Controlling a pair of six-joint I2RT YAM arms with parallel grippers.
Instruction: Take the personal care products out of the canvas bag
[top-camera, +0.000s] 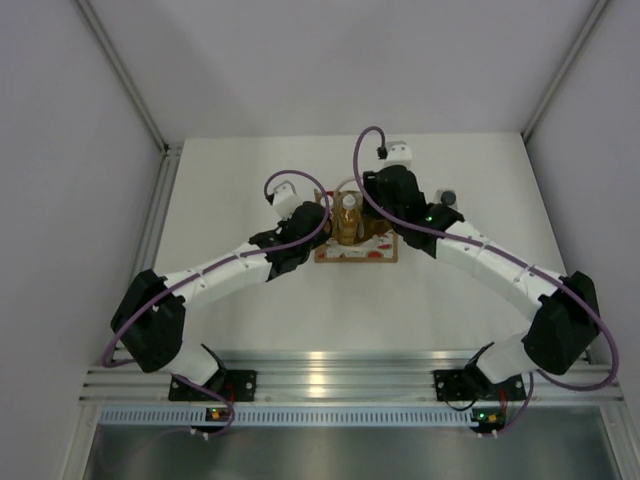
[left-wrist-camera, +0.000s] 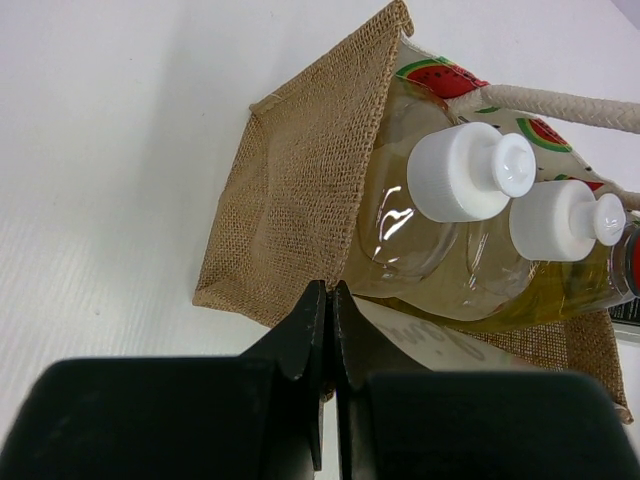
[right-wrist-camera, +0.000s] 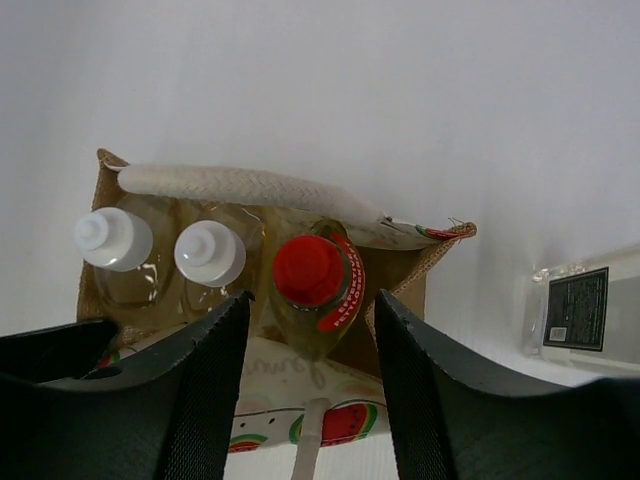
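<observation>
The canvas bag (top-camera: 352, 247) stands mid-table, with tan burlap sides (left-wrist-camera: 300, 190) and a watermelon-print front. Inside it are two amber bottles with white caps (left-wrist-camera: 460, 172) (left-wrist-camera: 560, 218) and a yellow bottle with a red cap (right-wrist-camera: 310, 272). My left gripper (left-wrist-camera: 328, 292) is shut on the bag's rim at a corner. Just above the bag's mouth, my right gripper (right-wrist-camera: 312, 300) is open, one finger on each side of the red-capped bottle and neither touching it. A clear bottle with a dark cap (right-wrist-camera: 590, 312) stands on the table to the right of the bag.
A white rope handle (right-wrist-camera: 240, 185) runs across the bag's far rim, and another hangs down the front (right-wrist-camera: 308, 445). The clear bottle (top-camera: 447, 197) stands close beside the right arm. White walls close in the table at the back and on both sides.
</observation>
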